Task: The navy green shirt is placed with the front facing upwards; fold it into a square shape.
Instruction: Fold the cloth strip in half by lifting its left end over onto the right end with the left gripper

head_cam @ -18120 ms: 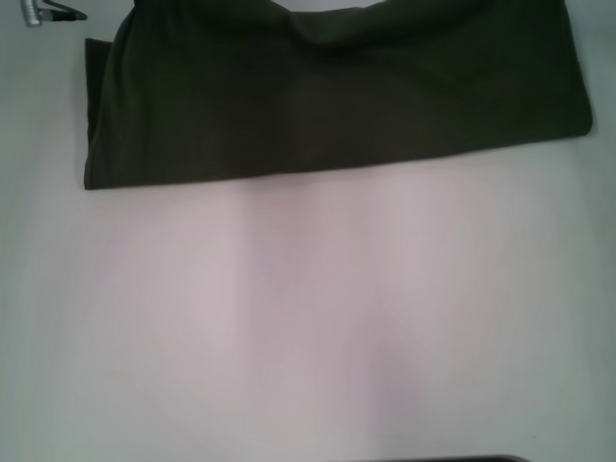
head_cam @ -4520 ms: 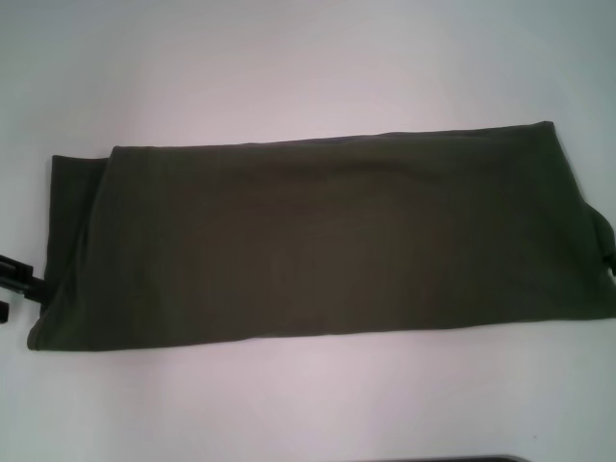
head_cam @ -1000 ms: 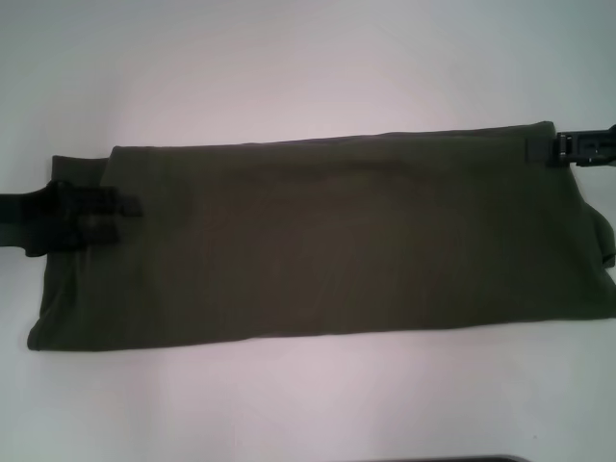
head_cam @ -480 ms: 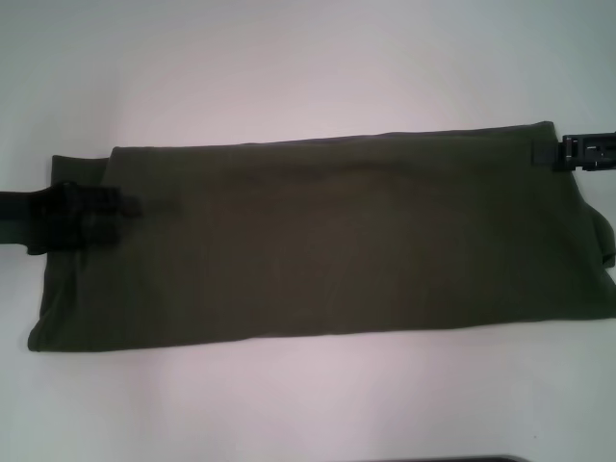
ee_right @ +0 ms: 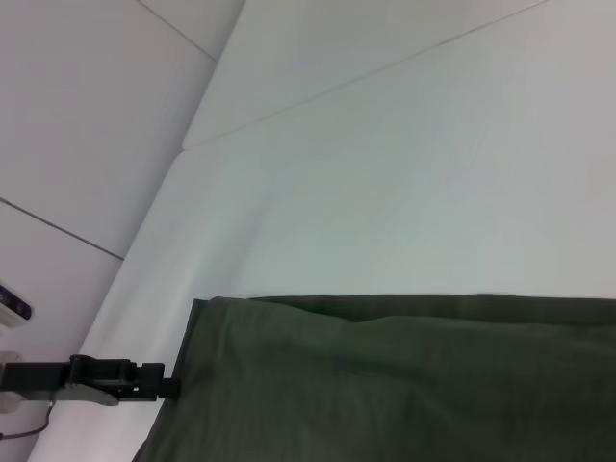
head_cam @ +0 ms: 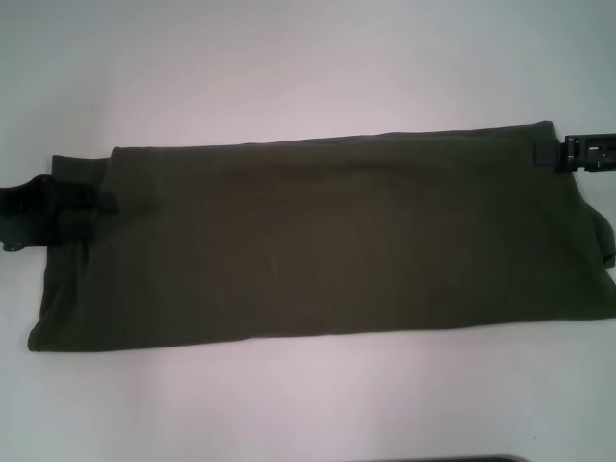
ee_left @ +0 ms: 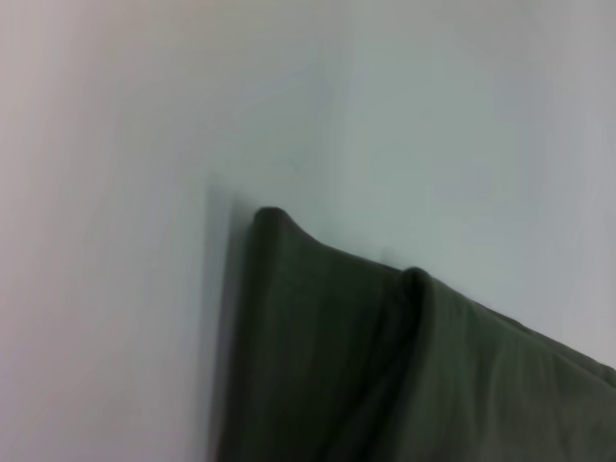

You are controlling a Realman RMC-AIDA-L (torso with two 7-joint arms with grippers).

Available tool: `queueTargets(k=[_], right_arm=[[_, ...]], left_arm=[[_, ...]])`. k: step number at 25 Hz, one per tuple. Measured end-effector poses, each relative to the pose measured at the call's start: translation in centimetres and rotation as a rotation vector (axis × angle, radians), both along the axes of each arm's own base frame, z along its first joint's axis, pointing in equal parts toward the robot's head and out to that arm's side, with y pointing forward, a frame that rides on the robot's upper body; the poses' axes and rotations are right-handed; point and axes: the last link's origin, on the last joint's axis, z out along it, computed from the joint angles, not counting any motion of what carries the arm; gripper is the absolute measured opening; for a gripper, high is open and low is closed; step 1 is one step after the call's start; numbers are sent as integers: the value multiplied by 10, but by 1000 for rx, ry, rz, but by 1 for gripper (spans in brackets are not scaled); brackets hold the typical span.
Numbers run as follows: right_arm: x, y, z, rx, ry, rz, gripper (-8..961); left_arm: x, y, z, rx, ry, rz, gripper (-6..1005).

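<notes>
Two grippers flank the olive green shirt [head_cam: 327,241] | shirt: long folded band on the white table [head_cam: 308,58], long axis left-right | left gripper [head_cam: 82,207] over left end, right gripper [head_cam: 558,152] at far right corner | finger spread: cannot tell.

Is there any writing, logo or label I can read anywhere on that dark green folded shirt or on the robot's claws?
None can be read.
The dark olive-green folded shirt shows plain cloth only; no lettering or neck label faces up.
The left gripper and right gripper, at the shirt's ends, show no legible marks.
</notes>
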Motion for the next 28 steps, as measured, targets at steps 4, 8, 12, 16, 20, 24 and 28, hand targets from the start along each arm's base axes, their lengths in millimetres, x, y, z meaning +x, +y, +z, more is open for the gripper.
queueTargets(k=[4,8,12,16,20,24,28], right_arm=[[0,0,0,1,-1,0,940],[0,0,1,1,-2,0,940],[0,1,2,1,-4,3,940],[0,1,3,2,-6,3,940],[1,1,3,1,-6,2,940],[0,0,3,0,-5,2,940],[1,-1,2,-1,-5,-1,940]], left_arm=[[-2,1,6,7,10,5,611],[0,0,14,-8,3,-12,611],[0,0,28,-44,35,-25,611],[2,4,39,-45,77,-32,611],[5,9,43,-74,130,-52,611],[9,13,42,-112,169,-69,611],[11,15,43,-120,179,-73,611]])
